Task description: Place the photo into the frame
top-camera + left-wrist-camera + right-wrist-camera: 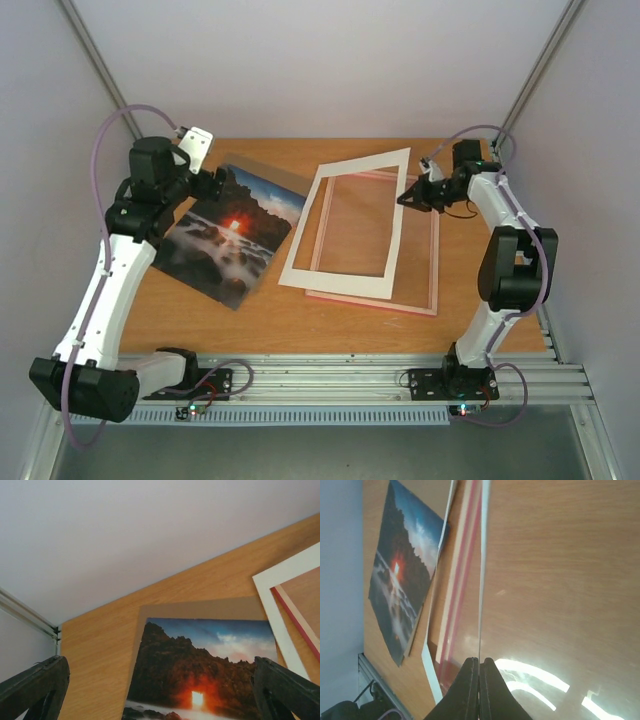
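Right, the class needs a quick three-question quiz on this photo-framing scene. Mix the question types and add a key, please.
1. True or false: the photo already sits inside the pink frame.
2. Which claw is open? A) left claw B) right claw
3. Fill in: the photo lies on a brown ____.

Key: 1 false, it lies to the left of the frame; 2 A; 3 board.
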{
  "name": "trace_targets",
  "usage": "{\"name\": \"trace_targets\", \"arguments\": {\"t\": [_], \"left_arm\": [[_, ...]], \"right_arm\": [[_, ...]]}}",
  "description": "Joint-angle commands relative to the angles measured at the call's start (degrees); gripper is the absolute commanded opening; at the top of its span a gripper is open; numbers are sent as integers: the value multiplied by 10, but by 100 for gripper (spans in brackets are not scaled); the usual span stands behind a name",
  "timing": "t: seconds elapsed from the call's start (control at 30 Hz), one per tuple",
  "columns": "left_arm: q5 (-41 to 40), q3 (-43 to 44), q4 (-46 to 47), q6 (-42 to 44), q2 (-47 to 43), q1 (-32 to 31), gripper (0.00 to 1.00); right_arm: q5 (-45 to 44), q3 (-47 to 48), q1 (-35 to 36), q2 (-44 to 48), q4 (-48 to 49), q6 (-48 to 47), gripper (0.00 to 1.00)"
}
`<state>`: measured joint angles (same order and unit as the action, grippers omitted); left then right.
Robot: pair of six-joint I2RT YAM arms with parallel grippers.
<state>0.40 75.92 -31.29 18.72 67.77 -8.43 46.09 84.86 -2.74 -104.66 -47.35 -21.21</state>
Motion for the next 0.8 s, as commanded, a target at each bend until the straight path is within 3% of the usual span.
{"name": "trace_targets", "arguments": {"t": [0.0,0.57,0.77], "left_arm": [[16,-18,0,8,5,-5,99],[19,-28,2,12,23,-17,99],[17,-24,3,9,27,-19,99]], "right_arm": [[4,-4,-42,-2,-68,-60,1],[-5,35,-112,-51,-155,-173,1],[-9,66,-121,-72,-159,-174,1]]}}
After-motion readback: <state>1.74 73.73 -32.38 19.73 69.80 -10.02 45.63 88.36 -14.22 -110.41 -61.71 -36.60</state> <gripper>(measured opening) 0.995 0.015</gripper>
